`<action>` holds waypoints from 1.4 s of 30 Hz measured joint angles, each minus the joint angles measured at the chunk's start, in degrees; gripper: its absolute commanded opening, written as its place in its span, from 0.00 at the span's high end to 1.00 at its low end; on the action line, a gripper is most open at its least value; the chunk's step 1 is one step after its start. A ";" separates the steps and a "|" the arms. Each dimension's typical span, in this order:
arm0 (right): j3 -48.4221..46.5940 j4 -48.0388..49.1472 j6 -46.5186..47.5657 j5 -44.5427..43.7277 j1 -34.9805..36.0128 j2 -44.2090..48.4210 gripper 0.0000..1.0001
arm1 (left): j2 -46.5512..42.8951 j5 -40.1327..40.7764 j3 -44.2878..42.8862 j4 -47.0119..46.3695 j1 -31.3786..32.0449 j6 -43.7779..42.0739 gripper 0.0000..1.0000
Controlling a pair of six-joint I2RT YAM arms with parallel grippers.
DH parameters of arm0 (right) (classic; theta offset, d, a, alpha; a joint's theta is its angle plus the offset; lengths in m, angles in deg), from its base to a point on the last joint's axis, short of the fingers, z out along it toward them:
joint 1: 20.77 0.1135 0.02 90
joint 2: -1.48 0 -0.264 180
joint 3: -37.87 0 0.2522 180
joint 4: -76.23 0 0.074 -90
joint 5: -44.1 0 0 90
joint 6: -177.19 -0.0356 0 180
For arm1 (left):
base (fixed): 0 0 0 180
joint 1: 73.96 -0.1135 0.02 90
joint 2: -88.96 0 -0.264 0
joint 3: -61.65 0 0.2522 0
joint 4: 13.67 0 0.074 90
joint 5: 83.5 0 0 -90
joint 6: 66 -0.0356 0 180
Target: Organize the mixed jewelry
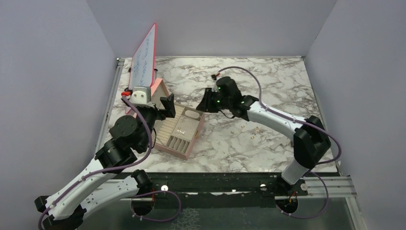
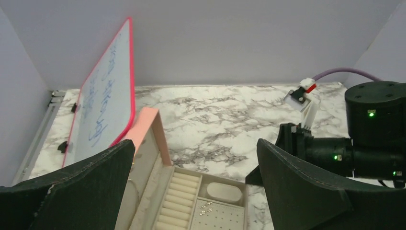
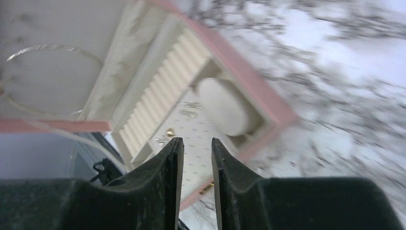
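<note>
Right wrist view puts our right gripper [image 3: 197,141] over the box [image 3: 270,108], its jaws narrowly apart with nothing visible between them. Our left gripper [image 2: 196,146] hangs wide open beside the box. Some jewelry [image 3: 190,109] sits on the stud pad [image 3: 201,139], and loose pieces [image 1: 258,128] lie on the table [image 1: 287,86] to its right. For each pick we should descend straight, centre on one piece, and close gently.

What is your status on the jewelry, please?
Left gripper wide open; right gripper fingers narrowly apart. Tiny gold and silvery jewelry pieces in pink rectangular box. Nothing blocking.
</note>
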 measured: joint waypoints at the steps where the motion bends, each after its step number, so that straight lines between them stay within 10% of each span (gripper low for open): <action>1: 2.19 0.31 -1.42 -0.61 -1.75 1.95 0.66 | 1.62 -0.81 -1.64 1.79 0.00 1.38 0.01; 13: 26.16 -3.96 -10.23 -11.37 -13.70 19.85 0.61 | 16.68 -19.30 -4.46 8.09 0.00 4.72 0.01; 42: 27.21 -6.03 13.07 -10.60 -10.29 8.39 0.66 | 36.72 -35.54 -6.93 4.42 -1.77 24.59 0.23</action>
